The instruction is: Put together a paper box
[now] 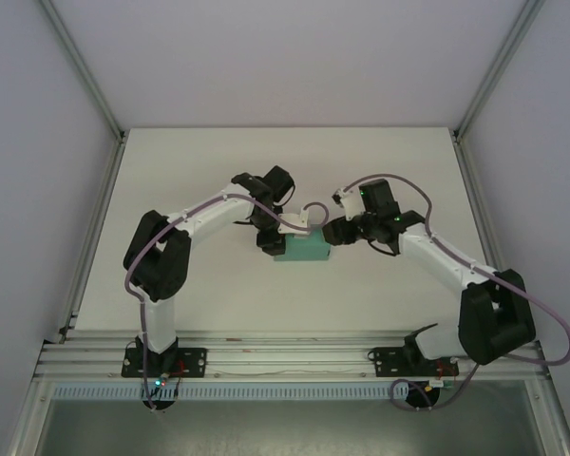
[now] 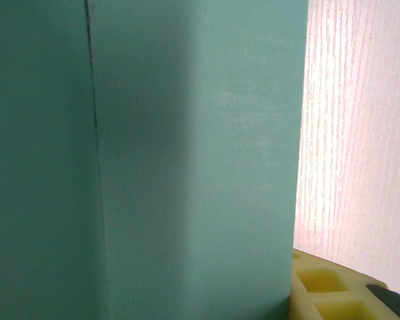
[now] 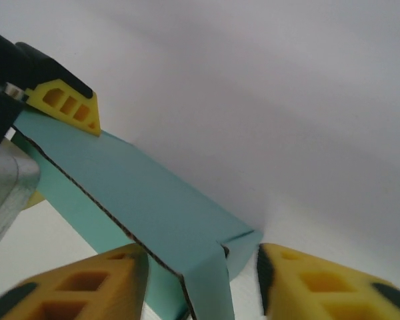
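The paper box (image 1: 302,250) sits mid-bench (image 1: 218,171), between both arms. The left hand (image 1: 271,242) grips its left end. The right hand (image 3: 201,273) stands open around the right end flap. If it closes off-centre, I think the thin card may crease or twist.

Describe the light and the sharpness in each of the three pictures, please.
Top external: even light, sharp, only faint shadows under the arms. Left wrist: the teal-green card box sits very near, a dim shadow band on it; the white table looks washed out, pinkish, finely striped. Right wrist: the right gripper's yellow fingers are blurred; the box edge is sharper.
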Available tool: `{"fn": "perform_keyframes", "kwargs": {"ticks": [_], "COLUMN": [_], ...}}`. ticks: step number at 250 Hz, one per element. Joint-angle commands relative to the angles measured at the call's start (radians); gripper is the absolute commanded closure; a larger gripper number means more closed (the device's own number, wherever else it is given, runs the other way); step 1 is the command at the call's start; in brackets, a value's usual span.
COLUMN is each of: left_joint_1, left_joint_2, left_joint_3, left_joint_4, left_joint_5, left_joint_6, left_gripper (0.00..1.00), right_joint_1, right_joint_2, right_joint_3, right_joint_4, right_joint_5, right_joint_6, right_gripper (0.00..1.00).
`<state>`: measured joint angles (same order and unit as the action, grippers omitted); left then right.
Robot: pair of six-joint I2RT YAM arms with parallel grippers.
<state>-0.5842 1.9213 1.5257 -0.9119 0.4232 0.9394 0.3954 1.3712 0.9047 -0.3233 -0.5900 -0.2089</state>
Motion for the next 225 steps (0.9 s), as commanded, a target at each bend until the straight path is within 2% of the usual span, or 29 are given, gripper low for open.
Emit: {"fn": "perform_keyframes", "kwargs": {"ticks": [1, 55, 88, 113, 133, 162, 203, 225], "left_joint_1": [0.006, 0.006, 0.005, 0.006, 0.005, 0.006, 0.005, 0.004], "left_joint_2": [0.033, 0.035, 0.04, 0.04, 0.041, 0.042, 0.041, 0.039], "left_joint_3": [0.037, 0.034, 0.039, 0.041, 0.041, 0.039, 0.039, 0.039], "left_joint_4": [-0.033, -0.033, -0.035, -0.033, -0.031, -0.026, -0.025, -0.026], "left_joint_5": [0.019, 0.015, 0.01, 0.013, 0.016, 0.018, 0.022, 0.027], "left_joint_6": [-0.017, -0.03, -0.036, -0.043, -0.051, -0.063, -0.073, -0.08], "left_gripper": [0.54, 0.55, 0.54, 0.54, 0.54, 0.53, 0.52, 0.52], "right_joint_1": [0.01, 0.014, 0.031, 0.069, 0.095, 0.118, 0.188, 0.221], "right_joint_2": [0.002, 0.002, -0.005, -0.032, -0.056, -0.085, -0.104, -0.095], "right_joint_3": [0.042, 0.052, 0.058, 0.028, -0.017, -0.1, -0.223, -0.252], "right_joint_4": [0.049, 0.038, 0.014, 0.06, 0.149, 0.29, 0.472, 0.51], "right_joint_5": [0.03, 0.055, 0.08, 0.168, 0.28, 0.386, 0.578, 0.636], "right_joint_6": [-0.014, 0.009, 0.043, 0.076, 0.172, 0.319, 0.358, 0.354], "right_gripper": [0.64, 0.85, 0.91, 0.91, 0.91, 0.98, 0.98, 0.99]}}
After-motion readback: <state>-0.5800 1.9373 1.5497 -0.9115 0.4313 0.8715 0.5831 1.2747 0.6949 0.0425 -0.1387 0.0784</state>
